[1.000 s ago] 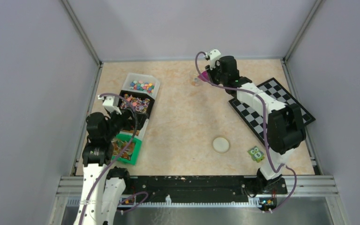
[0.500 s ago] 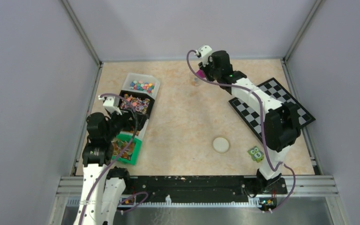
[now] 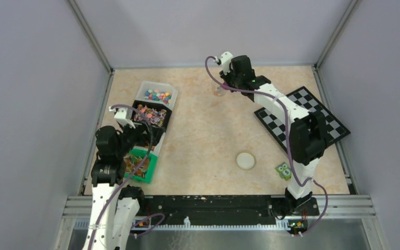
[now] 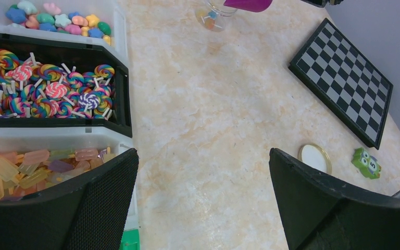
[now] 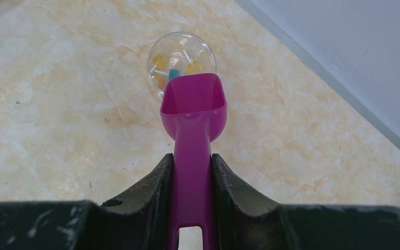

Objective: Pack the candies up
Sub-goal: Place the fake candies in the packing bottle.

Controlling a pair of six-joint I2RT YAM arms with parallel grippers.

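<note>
Right arm is at 12 o'clock at far end of desk. We now hold magenta scoop with lip over clear jar at 12 o'clock. Right hand clenched on scoop handle. Bowl looks empty. Few candies in jar, bulk in bins at 9 o'clock. We judge pour finished, refill next. Left hand released above bins.

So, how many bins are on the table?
4, in a row at the left: clear bin farthest, black bin next, white bin, green bin nearest, partly hidden by the left arm.
</note>
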